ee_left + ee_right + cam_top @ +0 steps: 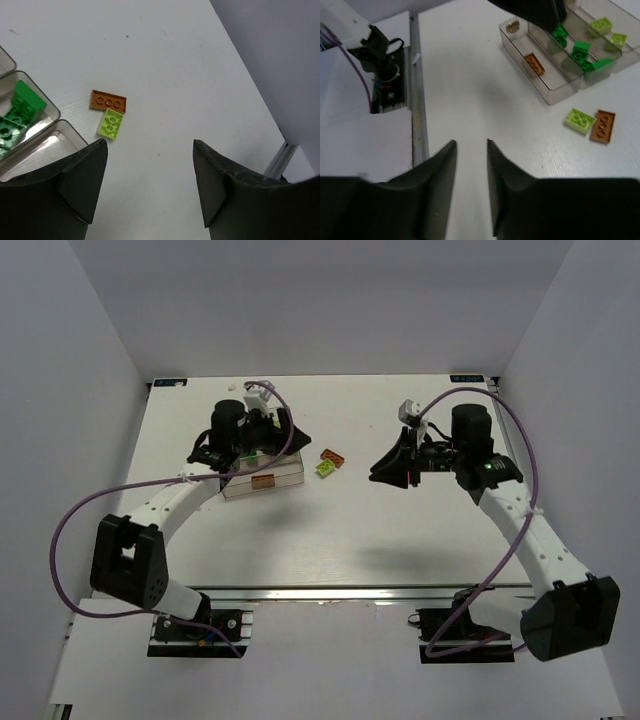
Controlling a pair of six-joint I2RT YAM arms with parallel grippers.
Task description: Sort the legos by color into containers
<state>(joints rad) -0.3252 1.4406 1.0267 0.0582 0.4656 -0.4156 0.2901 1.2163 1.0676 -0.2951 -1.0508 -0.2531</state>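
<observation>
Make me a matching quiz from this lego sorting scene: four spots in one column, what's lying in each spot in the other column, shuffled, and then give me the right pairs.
Column one
1. bin nearest the arm bases
2. next bin back
3. bin behind that
4. bare table

Column two
A. two lime bricks
B. single orange brick
C. loose lime brick beside a loose orange brick
D. dark green bricks

Pairs: 1-B, 2-D, 3-A, 4-C
</observation>
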